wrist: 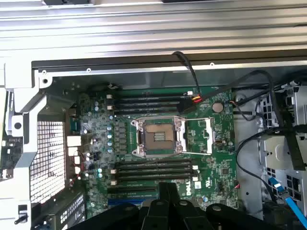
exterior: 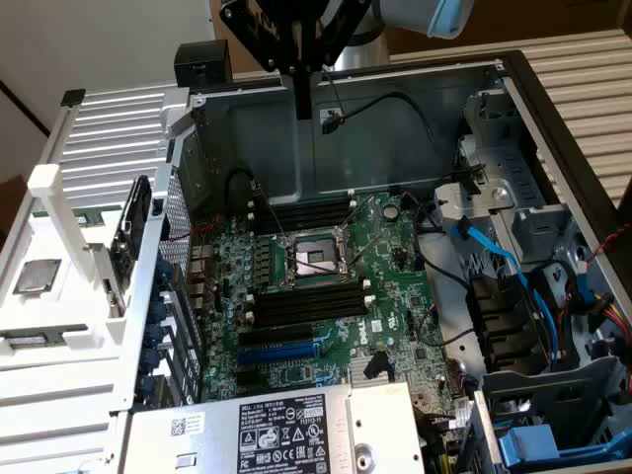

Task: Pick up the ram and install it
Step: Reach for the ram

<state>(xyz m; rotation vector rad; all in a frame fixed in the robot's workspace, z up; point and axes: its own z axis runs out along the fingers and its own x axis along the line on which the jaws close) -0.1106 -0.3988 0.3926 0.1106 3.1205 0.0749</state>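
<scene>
The ram [exterior: 132, 233] is a thin green stick set in the white rack [exterior: 59, 296], outside the case at the exterior view's left. My gripper [exterior: 303, 97] hangs high over the back wall of the open computer case, far from the ram, shut with nothing between its fingers. In the wrist view the closed gripper [wrist: 168, 194] points down over the green motherboard [wrist: 216, 163]. Black memory slots lie on both sides of the CPU socket [exterior: 314, 259]: one bank [exterior: 308, 213] behind it, one bank [exterior: 306, 302] in front.
A blue expansion slot [exterior: 281, 348] and the power supply [exterior: 286, 430] sit nearest the camera in the exterior view. Black and blue cables [exterior: 499, 259] and drive bays crowd the exterior view's right. A black cable [exterior: 395, 99] loops along the case's back wall.
</scene>
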